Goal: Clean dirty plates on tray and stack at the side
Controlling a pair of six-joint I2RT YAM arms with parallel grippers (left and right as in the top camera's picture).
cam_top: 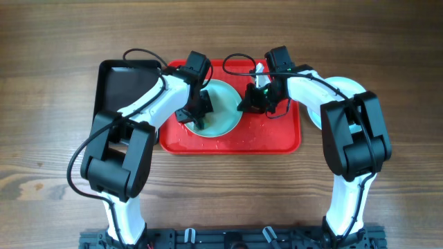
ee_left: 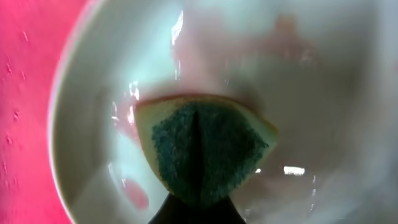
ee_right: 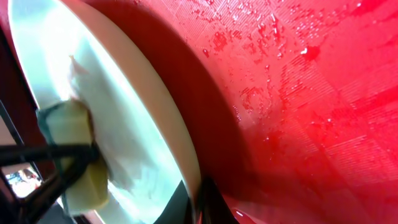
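Overhead, we see one pale blue plate (cam_top: 223, 111) lying on the red tray (cam_top: 277, 135), a little left of the tray's middle, with both arms working on it. The left gripper (cam_top: 196, 116) is clamped on a yellow sponge (ee_left: 205, 152), green scouring side towards its camera, and presses it against the inside of the plate. The right gripper (cam_top: 255, 99) has its jaws closed on the plate's right rim, and we judge that it is steadying the plate.

We judge the task to be partly done. The left wrist view shows pink-red smears on the plate around the sponge, so this plate is not clean yet. Off the tray, on the table (cam_top: 387, 41) to the right, a second plate (cam_top: 346, 88) shows under the right arm. We cannot tell whether another lies beneath it, and we see no other plate on the tray. What is left is to finish scrubbing this plate and stack it at the side.

Being round, the plate has no long axis. Its hollow faces up. In the right wrist view the gripped rim seems raised off the wet tray, casting a shadow, so we think the plate tilts down towards the left. The tray's long axis runs left to right, with a black tray (cam_top: 124, 86) just beside its left end.
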